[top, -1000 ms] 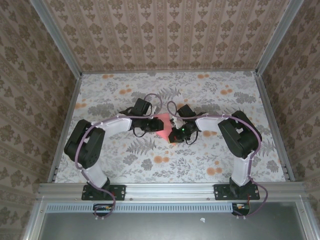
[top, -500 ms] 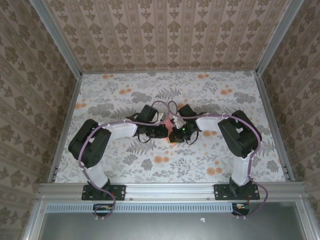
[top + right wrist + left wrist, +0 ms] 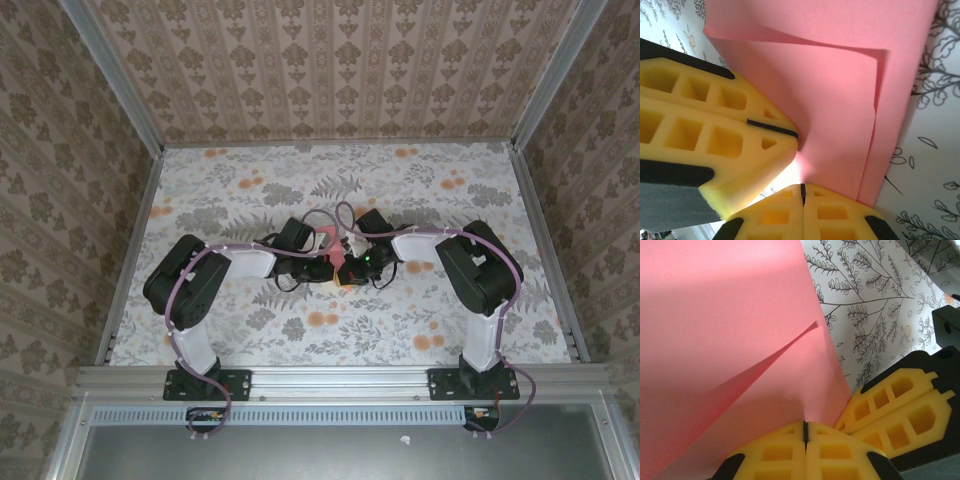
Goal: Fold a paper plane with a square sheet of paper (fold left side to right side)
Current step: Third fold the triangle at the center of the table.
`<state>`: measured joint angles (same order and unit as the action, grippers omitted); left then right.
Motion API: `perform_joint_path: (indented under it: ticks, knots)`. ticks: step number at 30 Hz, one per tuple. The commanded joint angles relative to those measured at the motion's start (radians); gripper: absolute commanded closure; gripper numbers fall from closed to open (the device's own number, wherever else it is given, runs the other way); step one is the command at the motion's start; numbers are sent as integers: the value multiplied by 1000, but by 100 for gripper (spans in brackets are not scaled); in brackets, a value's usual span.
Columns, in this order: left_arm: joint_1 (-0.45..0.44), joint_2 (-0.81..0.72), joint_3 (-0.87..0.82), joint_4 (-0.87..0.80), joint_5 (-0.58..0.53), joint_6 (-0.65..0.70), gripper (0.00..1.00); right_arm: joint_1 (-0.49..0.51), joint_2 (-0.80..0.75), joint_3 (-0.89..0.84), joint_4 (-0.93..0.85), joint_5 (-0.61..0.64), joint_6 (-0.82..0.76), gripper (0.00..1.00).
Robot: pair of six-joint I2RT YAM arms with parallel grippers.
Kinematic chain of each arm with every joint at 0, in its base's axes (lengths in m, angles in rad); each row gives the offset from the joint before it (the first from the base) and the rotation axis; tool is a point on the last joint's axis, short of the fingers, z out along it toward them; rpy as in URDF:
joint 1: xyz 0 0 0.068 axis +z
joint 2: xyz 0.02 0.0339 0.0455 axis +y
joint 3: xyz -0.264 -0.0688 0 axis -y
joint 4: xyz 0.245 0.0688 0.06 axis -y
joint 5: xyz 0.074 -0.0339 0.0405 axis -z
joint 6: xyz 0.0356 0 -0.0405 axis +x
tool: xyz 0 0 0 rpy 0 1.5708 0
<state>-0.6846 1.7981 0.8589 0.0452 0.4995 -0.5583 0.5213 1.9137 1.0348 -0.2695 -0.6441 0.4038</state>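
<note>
The square sheet of paper [image 3: 715, 340] is thin, matte, salmon-pink stock. It is no longer flat. It stands up off the surface [image 3: 450, 300] near the middle, bent into a soft curve with one layer lying over another. The right wrist view shows the upper flap's straight edge and square corner plainly. In the left wrist view a slanting edge crosses the sheet where the layers overlap.

The left fingers [image 3: 835, 455] are blocky yellow pads, foam-like and moulded with square and triangular hollows, set on black backing. They are pressed fully together with only a thin dark seam between them. The low part of the paper runs straight into that seam, so they pinch the sheet. The right fingers [image 3: 835, 215] have the same yellow, hollowed make. They are likewise closed to a hairline seam, and the pink sheet comes down into their tips.

The two pairs meet at an angle, tips just beside each other on the same low part of the sheet. The left pair reaches in from the surface's left side and the right pair from its right.

The surface has a white covering printed with grey fern sprays and small orange flowers. The walls [image 3: 330, 70] around it carry a beige damask stripe. An aluminium rail [image 3: 340, 380] runs along the near edge.
</note>
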Motion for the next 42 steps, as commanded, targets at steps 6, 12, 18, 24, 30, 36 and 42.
perform_joint_path:
  ticks: [6,12,18,24,30,36,42]
  knots:
    - [56,13,-65,52,-24,-8,99,-6,60,-2,-124,97,-12,100]
    - [130,-2,-72,29,-29,35,99,-6,58,-4,-132,97,-14,100]
    - [202,-31,-71,-9,-34,74,99,-6,51,-3,-133,96,-10,100]
    - [192,-109,-50,-58,-28,97,99,-5,51,0,-130,92,-7,100]
    - [96,-162,-32,-71,-58,66,98,-6,52,3,-128,92,-2,100]
    - [51,-129,-14,-53,-83,49,98,-6,56,2,-130,94,-2,100]
    - [48,-31,22,-34,-63,47,98,-6,54,4,-129,94,0,100]
